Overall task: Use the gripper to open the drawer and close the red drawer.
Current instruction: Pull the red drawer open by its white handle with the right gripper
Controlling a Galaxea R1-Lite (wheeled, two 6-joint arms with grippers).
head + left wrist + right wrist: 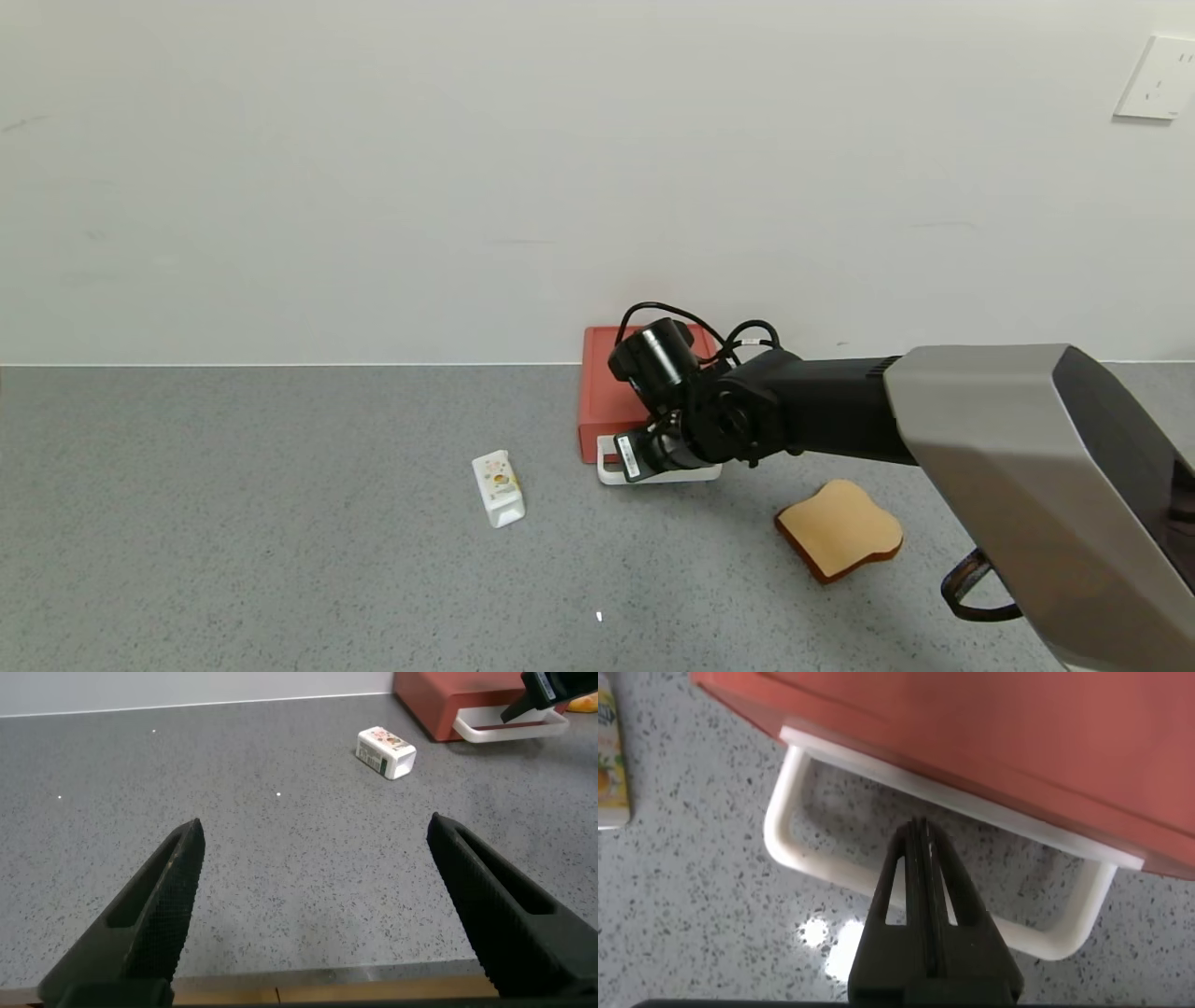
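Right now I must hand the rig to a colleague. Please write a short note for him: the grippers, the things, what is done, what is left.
Right gripper: shut, its tip inside the white handle loop of the drawer; whether it touches the handle, cannot tell.
Left gripper: open, idle above the bare counter, far from the drawer.
Drawer: at the wall, looks closed.
Carton and toast lie on the counter, apart from the drawer.
Done: gripper set in the handle.
Left: pull the drawer open, then push it closed.

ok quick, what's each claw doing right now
Left claw: open, holding nothing, above the grey speckled counter.
Right claw: shut, empty, its tip inside the white loop handle of the flat terracotta-red plastic drawer box.
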